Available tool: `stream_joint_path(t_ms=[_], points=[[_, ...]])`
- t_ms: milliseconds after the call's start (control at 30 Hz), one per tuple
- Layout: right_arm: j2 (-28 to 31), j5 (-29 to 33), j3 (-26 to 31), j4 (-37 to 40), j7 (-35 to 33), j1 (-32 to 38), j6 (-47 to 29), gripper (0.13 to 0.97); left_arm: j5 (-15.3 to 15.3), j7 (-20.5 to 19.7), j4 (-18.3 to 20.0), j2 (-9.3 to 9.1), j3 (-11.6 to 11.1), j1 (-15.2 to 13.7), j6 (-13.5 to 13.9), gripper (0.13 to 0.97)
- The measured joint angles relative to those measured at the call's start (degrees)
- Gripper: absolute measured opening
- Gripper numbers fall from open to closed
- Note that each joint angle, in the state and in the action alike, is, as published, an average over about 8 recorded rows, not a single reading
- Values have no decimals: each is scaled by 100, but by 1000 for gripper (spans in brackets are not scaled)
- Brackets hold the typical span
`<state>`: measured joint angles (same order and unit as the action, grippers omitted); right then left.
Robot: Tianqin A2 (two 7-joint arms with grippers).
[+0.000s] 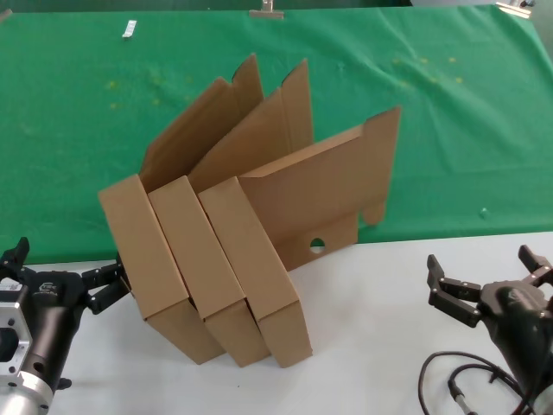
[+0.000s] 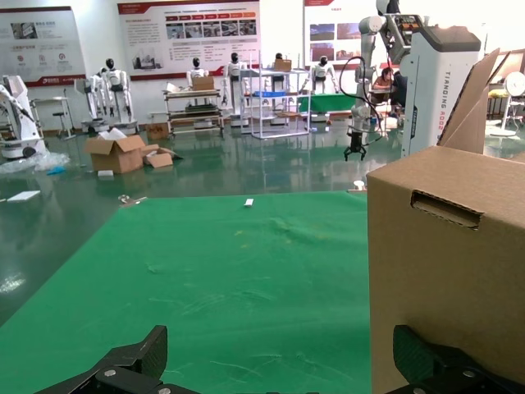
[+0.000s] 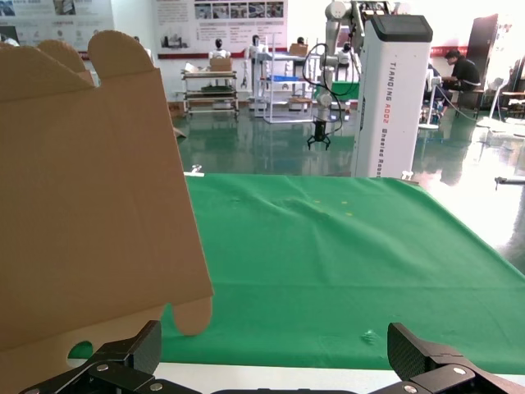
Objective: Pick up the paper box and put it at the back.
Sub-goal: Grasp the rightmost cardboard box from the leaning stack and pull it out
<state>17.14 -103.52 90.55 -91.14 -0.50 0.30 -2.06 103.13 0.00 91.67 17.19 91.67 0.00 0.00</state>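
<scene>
Altogether three paper boxes [image 1: 225,277] (lids open) touching.

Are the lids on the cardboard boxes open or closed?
Open. All three paper boxes have their lids flipped up, slanting back over the green cloth.

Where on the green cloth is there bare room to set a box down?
The green cloth is bare behind the three paper boxes, and widest to their right. Only a small white item lies far back left. It is crowded at the cloth's front edge, where the boxes stand between the left gripper and the right gripper.
</scene>
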Motion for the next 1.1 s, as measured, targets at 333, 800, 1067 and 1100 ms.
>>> stream_joint_path(t_ms=[333,800,1067,1100], points=[[0,0,0,0,0,0,0,966,0,0,0,0,0,0,0,966],[0,0,0,0,0,0,0,966,0,0,0,0,0,0,0,956],[0,0,0,0,0,0,0,966,0,0,0,0,0,0,0,887],[0,0,0,0,0,0,0,966,0,0,0,0,0,0,0,887]])
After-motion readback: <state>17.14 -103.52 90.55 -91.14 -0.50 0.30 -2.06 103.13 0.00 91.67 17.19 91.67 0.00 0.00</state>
